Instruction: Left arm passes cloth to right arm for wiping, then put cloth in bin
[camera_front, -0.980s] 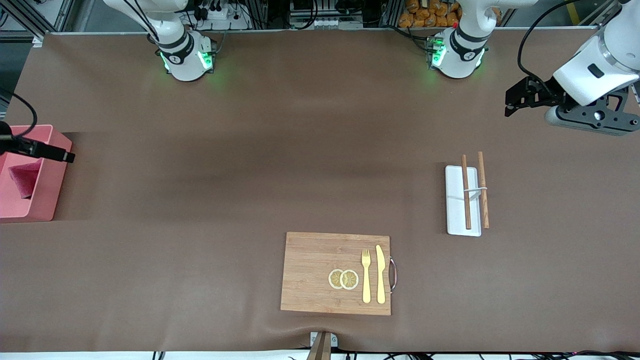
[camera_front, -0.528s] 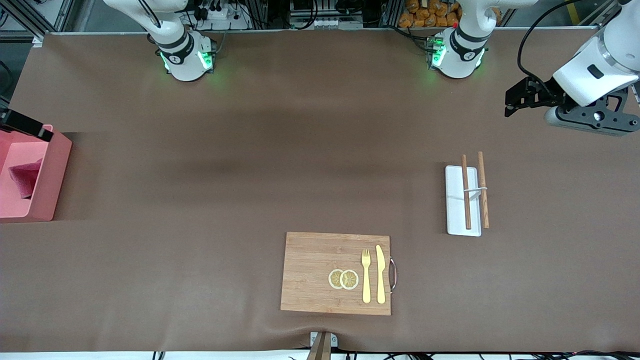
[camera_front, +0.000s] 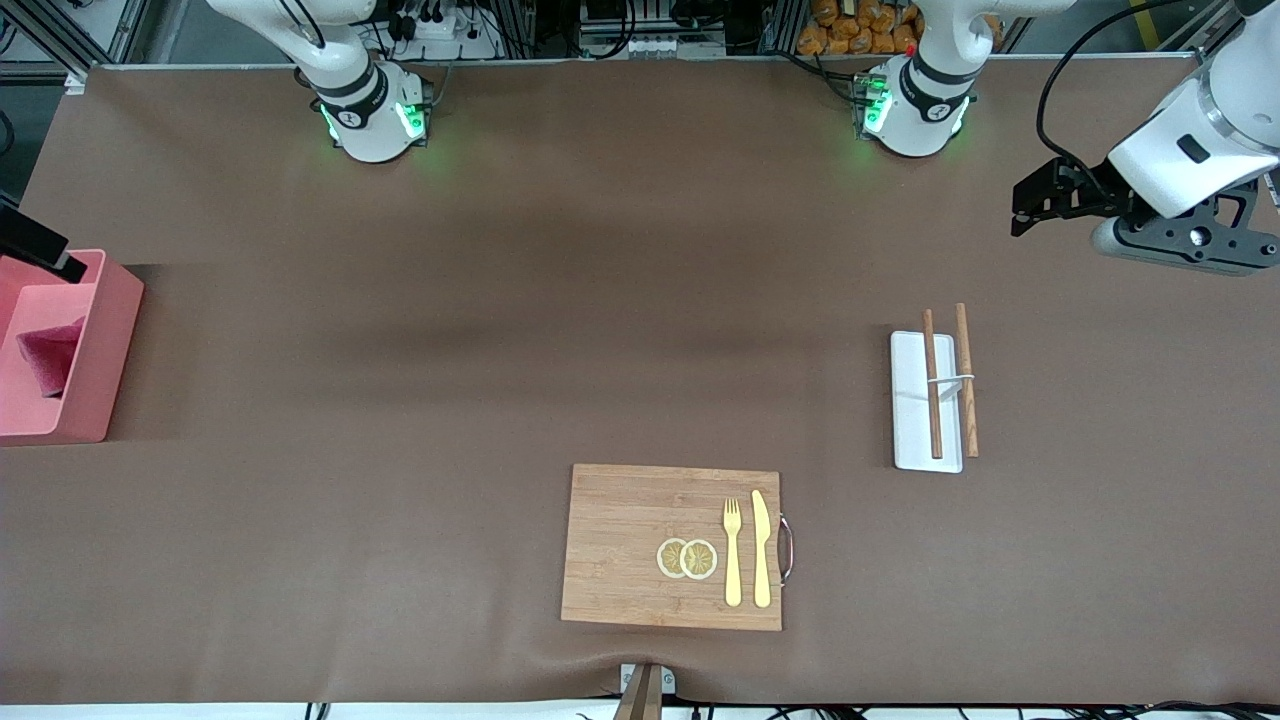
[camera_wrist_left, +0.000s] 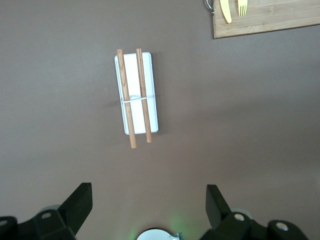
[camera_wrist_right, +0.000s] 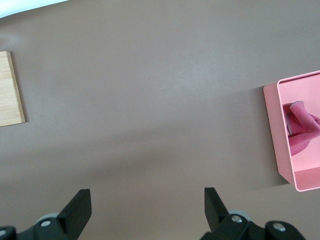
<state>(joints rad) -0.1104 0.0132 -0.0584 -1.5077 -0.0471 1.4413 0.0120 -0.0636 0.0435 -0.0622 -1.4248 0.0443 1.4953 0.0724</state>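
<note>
**Cloth** (camera_front: 48, 352): crimson-pink, crumpled, lying in the bin against its wall. Nothing grips it.

**Bin** (camera_front: 112, 340): salmon-pink box at the right arm's end of the table, upright.

**Right gripper** (camera_wrist_right: 146, 202): jaws spread wide, empty. A second ago it hung beside the bin, high over the table. It has since lifted almost straight up, and its wrist view now shows bare table below, with the bin off to one side.

**Left gripper** (camera_wrist_left: 149, 197): jaws wide apart, empty. It waits in the air at the left arm's end, over the table near the tray (camera_front: 912, 440) with its chopsticks (camera_front: 932, 385), almost unmoved.

**Board** (camera_front: 630, 530): carries a fork (camera_front: 733, 552), a knife (camera_front: 761, 548) and lemon slices (camera_front: 687, 558). It lies nearer the front camera than the tray, untouched.

**Status, as judged:** the drop is made and the right arm is clearing away. With the cloth in the bin and both grippers free, the task looks complete. Only retreat to rest remains.
</note>
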